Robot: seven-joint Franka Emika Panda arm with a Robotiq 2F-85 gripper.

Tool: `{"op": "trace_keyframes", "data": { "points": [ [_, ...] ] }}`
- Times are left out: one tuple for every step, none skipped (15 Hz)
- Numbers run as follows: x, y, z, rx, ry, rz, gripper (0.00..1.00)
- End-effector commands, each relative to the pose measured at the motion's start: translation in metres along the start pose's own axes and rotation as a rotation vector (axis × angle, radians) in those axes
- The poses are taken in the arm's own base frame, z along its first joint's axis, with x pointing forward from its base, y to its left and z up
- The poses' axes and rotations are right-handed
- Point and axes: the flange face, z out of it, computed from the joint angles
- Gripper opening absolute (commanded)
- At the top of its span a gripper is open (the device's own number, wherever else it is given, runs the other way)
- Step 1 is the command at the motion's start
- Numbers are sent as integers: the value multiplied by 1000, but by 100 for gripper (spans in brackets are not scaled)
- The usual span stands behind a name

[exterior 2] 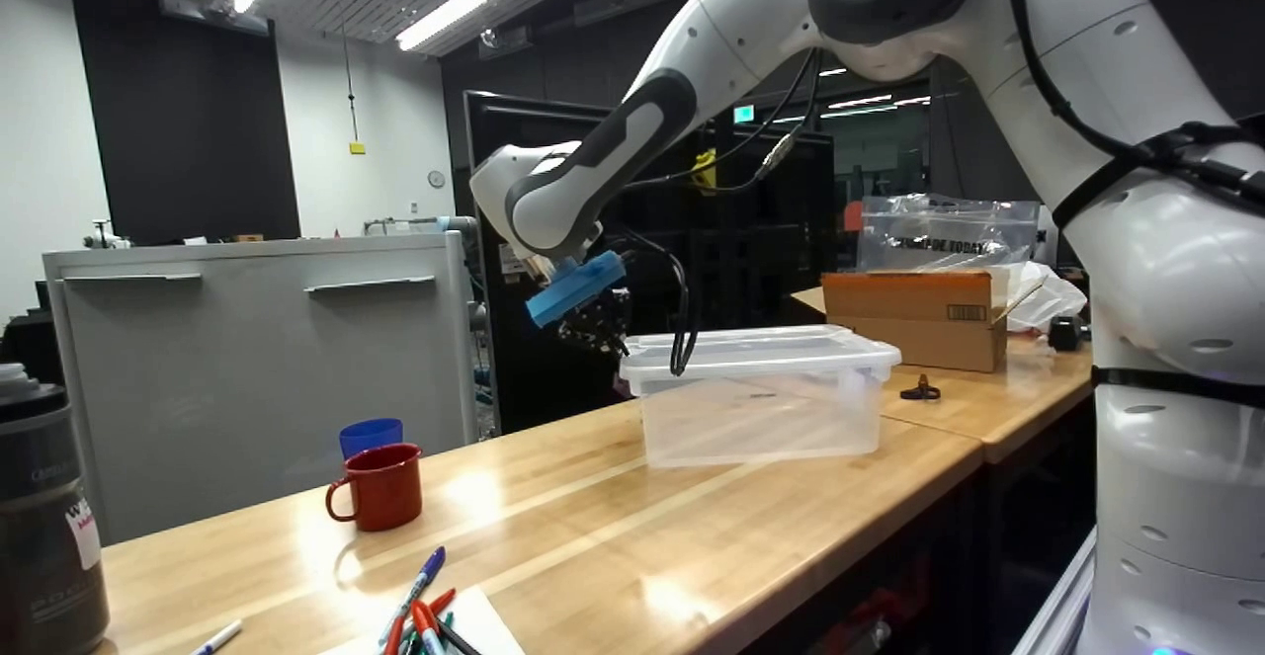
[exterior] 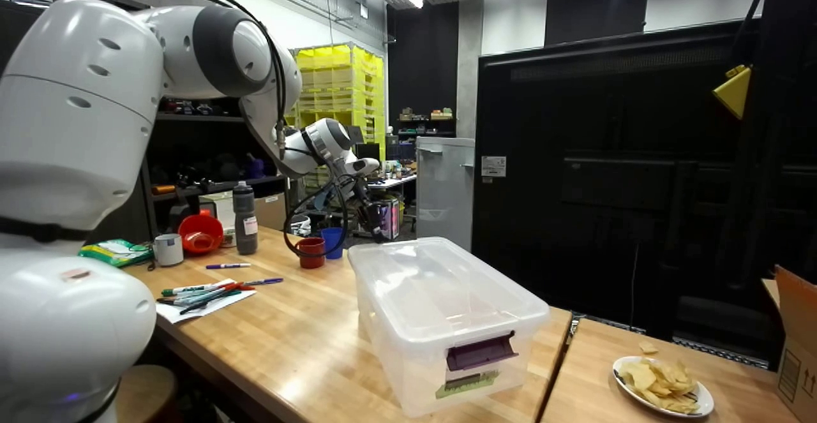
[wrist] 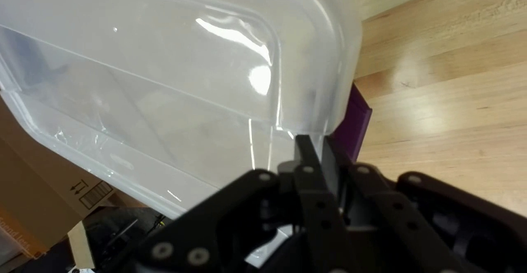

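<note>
The bin (exterior: 421, 372) stood on the table (exterior: 300, 346), near the seam with the next table (exterior: 587, 372). Its plastic was see-through but milky, so what lay behind showed only faintly, and its walls narrowed toward the base. The lid (exterior: 440, 282) covered the top, with rounded corners, a broad rim and a panel split by a lengthwise line; in the wrist view, hard white glare lay across it. At one end, a purple latch (exterior: 482, 354) stuck outward above a green label (exterior: 469, 383). At the opposite end, the other latch (wrist: 356, 124), also purple, jutted out just beside the fingertips.

The gripper (wrist: 318, 139) was at the rim there, its fingers (wrist: 305, 153) almost together, a narrow gap between the tips. Whether they pinched the rim, I could not tell.

In an exterior view, a mug (exterior 2: 385, 487) and a cup (exterior 2: 371, 435) stood well apart from the bin, and a box (exterior 2: 909, 319) sat beyond it.
</note>
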Motion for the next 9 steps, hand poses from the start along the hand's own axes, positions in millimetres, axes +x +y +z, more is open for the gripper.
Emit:
{"op": "trace_keyframes", "data": {
  "points": [
    [1,2,-7,-15,-9,8,0],
    [0,2,-8,-19,-6,12,26],
    [-1,2,-8,-21,-5,13,27],
    [-2,2,-8,-22,-4,14,32],
    [-5,2,-8,-22,1,15,37],
    [-7,1,-9,-22,6,17,43],
    [-11,-1,-9,-23,14,20,50],
    [-14,-3,-10,-24,20,23,57],
    [-18,-5,-11,-26,27,24,64]
  ]
}}
